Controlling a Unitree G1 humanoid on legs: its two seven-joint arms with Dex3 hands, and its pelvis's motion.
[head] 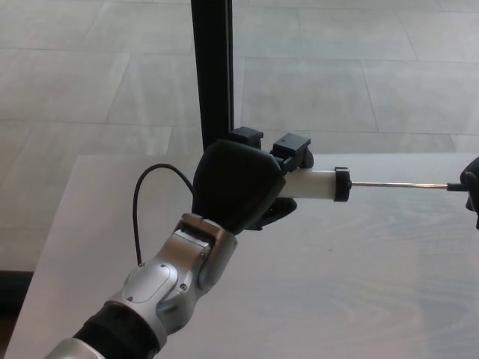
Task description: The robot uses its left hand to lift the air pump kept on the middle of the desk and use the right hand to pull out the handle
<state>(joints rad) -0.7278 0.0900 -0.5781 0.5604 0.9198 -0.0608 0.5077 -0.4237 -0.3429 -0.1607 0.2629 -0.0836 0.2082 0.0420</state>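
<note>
My left hand [238, 183] is shut on the air pump [314, 184], holding it level above the desk [359, 284]. The pump's white barrel sticks out to the right of the hand and ends in a black cap. A thin metal rod [397, 184] runs far out of the cap toward the right edge. Only a sliver of my right hand [472, 193] shows at that edge, on the rod's end where the handle sits. The handle itself is mostly out of frame.
A thin black cable [142, 206] loops from behind my left wrist over the desk. A black vertical post [212, 71] stands behind the desk's far edge. Tiled floor [359, 67] lies beyond.
</note>
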